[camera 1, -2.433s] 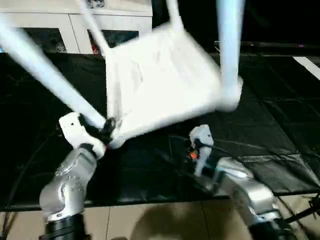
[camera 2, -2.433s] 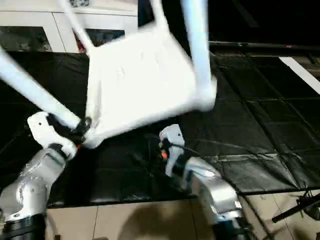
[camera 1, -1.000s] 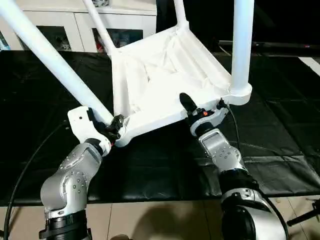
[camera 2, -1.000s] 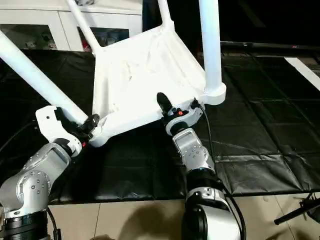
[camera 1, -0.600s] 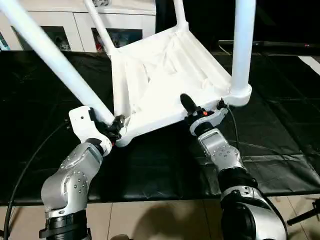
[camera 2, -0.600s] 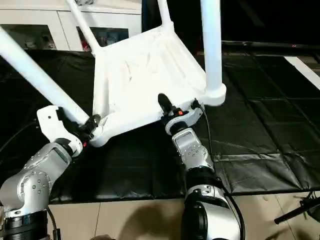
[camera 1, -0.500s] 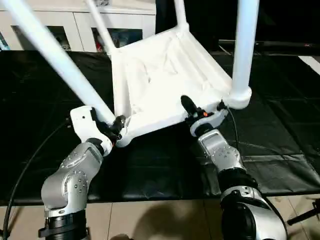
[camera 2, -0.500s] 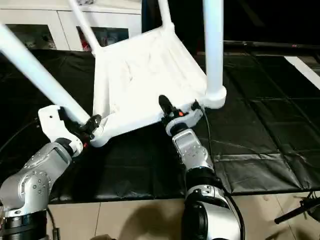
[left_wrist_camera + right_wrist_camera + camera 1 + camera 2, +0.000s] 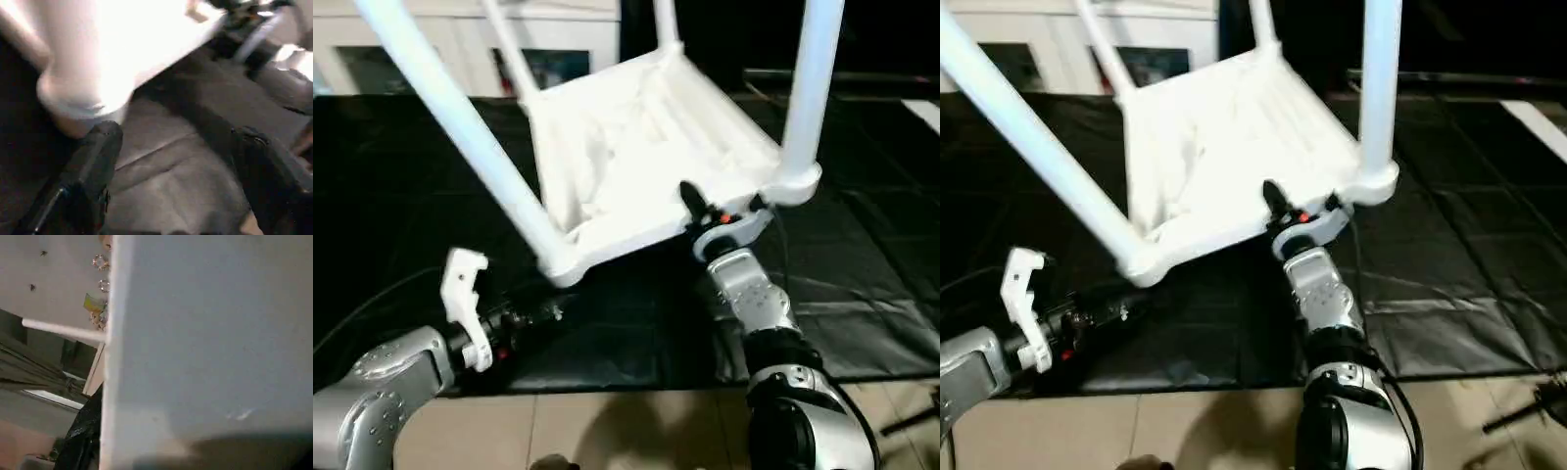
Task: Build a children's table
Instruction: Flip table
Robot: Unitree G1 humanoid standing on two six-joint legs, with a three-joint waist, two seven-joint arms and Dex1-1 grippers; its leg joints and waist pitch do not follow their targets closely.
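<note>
The children's table [image 9: 636,157] is upside down and tilted, its ribbed underside facing me and four white legs pointing up. The near left leg [image 9: 460,127] rises from the corner lobe [image 9: 83,98]. The near right leg [image 9: 808,88] stands by my right gripper [image 9: 702,213]. That gripper is shut on the table top's near rim, one black finger [image 9: 691,199] over the edge. My left gripper [image 9: 178,142] hangs open and empty just below and in front of the near left corner, its fingertips [image 9: 543,313] apart from the table.
Black matting [image 9: 862,245] covers the work table under the children's table, with beige tiles [image 9: 607,431] at its near edge. A white glass-door cabinet [image 9: 558,39] stands behind. A black cable [image 9: 362,304] trails at the left, and a dark stand [image 9: 1538,411] lies at the lower right.
My left gripper has let go of the table's near left corner and dropped back toward me, now open. The right gripper keeps its hold on the rim.
</note>
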